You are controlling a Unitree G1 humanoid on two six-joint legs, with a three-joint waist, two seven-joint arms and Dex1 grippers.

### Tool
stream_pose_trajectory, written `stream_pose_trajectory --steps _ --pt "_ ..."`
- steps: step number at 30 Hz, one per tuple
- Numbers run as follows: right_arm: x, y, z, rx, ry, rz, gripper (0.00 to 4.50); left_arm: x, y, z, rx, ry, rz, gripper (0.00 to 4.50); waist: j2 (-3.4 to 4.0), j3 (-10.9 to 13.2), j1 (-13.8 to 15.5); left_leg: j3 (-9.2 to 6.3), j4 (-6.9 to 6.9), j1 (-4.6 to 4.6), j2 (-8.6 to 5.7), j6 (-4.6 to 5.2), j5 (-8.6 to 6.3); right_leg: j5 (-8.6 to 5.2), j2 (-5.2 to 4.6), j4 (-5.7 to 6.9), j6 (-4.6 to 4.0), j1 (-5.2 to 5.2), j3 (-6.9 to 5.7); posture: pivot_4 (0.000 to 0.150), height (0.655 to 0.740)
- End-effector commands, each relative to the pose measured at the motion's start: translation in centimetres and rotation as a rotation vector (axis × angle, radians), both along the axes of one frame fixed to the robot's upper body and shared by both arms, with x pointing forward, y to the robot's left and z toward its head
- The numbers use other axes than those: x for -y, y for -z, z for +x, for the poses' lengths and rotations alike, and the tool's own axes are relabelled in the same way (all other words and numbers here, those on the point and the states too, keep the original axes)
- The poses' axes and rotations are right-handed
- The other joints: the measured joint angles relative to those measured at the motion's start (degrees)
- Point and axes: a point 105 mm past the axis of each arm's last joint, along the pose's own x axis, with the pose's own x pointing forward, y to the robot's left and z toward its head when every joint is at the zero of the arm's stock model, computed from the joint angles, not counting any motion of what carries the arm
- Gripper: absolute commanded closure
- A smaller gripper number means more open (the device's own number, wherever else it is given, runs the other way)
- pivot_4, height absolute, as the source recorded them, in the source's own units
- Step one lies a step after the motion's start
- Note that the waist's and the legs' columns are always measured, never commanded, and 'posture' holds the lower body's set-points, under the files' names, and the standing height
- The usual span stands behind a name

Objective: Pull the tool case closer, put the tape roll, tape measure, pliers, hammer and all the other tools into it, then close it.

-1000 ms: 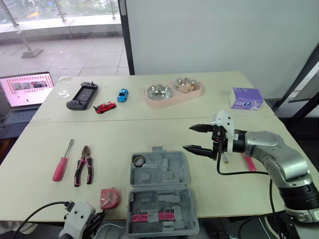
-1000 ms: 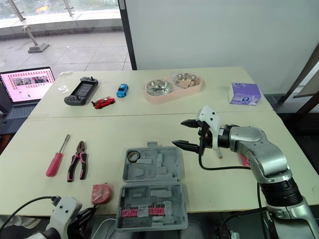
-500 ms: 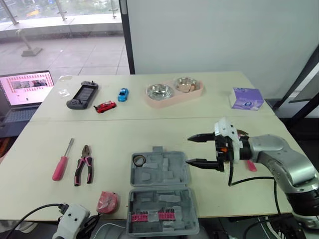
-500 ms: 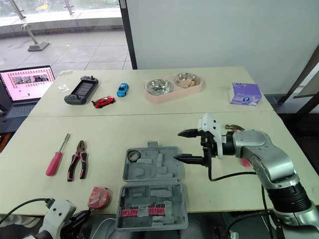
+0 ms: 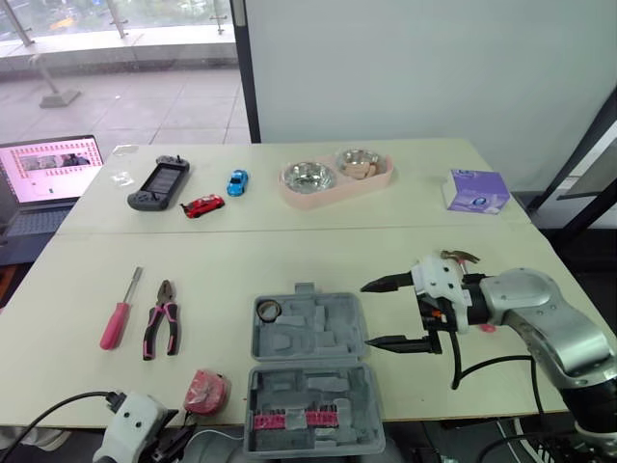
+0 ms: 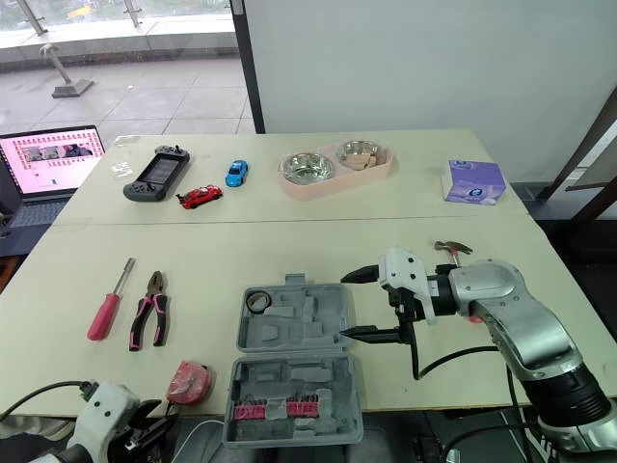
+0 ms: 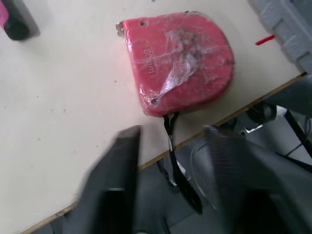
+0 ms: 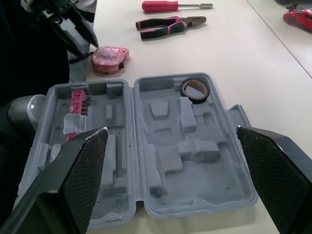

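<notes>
1. Lying open just beside the right gripper (image 5: 368, 314), whose fingers are spread wide and empty, the tool case (image 5: 313, 333) already holds the tape roll (image 5: 269, 311).
2. The tape measure (image 7: 180, 63) rests on the bench just ahead of the left gripper (image 7: 171, 130), whose fingers are apart and not touching it.
3. Pliers (image 5: 160, 332) and screwdriver (image 5: 118, 316) lie well beyond the left gripper, and the hammer (image 5: 459, 258) lies behind the right gripper.
4. Most loading, and the closing, is left.

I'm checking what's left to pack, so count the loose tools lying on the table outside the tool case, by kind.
Screwdriver: 1
Pliers: 1
Tape measure: 1
Hammer: 1
Total: 4
</notes>
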Motion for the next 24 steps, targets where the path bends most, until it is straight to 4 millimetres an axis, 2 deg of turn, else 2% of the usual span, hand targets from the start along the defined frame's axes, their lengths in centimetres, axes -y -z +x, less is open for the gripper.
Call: stream_pose_trajectory --steps 1,6,8,11,13,15,18,24 --pt "0.0 -0.9 -0.3 0.042 -0.007 0.012 0.0 -0.1 -2.1 -0.2 0.031 0.062 -0.003 0.17 -0.02 0.0 0.0 0.0 0.01 -0.01 0.0 0.0 0.0 0.0 0.0 0.0 0.0 0.0 0.0 0.15 0.736" --pt "0.1 -1.1 -0.1 0.048 0.02 0.027 0.0 -0.8 -4.8 -1.7 -0.029 0.242 -0.016 0.08 -0.09 0.1 -0.1 0.0 0.0 0.0 0.05 0.0 0.0 -0.01 0.03 0.01 -0.03 -0.01 -0.03 0.15 0.736" --pt "0.1 -1.1 0.0 0.051 0.033 0.036 0.0 -2.0 -5.7 -1.8 -0.067 0.322 -0.014 0.08 -0.07 0.1 0.0 0.03 0.01 0.01 0.03 0.0 0.0 -0.01 0.02 0.01 -0.04 -0.01 -0.01 0.15 0.736" --pt "-0.1 -1.1 0.0 0.058 0.048 0.044 0.0 -4.3 -7.3 -1.0 -0.103 0.466 -0.004 0.08 0.0 0.1 0.1 0.02 0.01 0.02 0.04 0.0 0.0 -0.08 0.03 0.04 -0.17 -0.01 -0.05 0.15 0.736" --pt "-0.3 -1.2 -0.2 0.062 0.05 0.059 0.0 -5.0 -8.2 0.0 -0.099 0.621 -0.014 0.08 0.0 0.1 0.0 0.02 0.0 0.0 0.03 0.0 0.0 -0.07 0.04 0.05 -0.18 -0.01 -0.06 0.15 0.736" --pt "-0.6 -1.4 -0.4 0.068 0.05 0.069 0.0 -5.7 -8.2 0.6 -0.091 0.76 0.009 0.08 0.01 0.1 -0.1 0.05 0.0 -0.01 0.02 0.0 0.0 -0.07 0.03 0.02 -0.18 0.0 -0.04 0.15 0.736" --pt "-0.8 -1.5 -0.6 0.073 0.053 0.073 0.0 -6.2 -7.2 2.4 -0.044 0.91 0.071 0.08 0.06 0.2 -0.3 0.05 -0.02 -0.01 0.03 0.0 0.0 -0.05 0.03 0.0 -0.18 -0.02 -0.04 0.15 0.736" --pt "-0.4 -1.8 -0.9 0.084 0.086 0.057 0.0 -4.3 -5.9 5.2 0.039 1.067 0.046 0.08 0.06 0.2 -0.2 0.04 -0.02 -0.01 0.04 0.0 0.0 0.08 0.03 0.04 0.03 -0.07 -0.03 0.15 0.736"
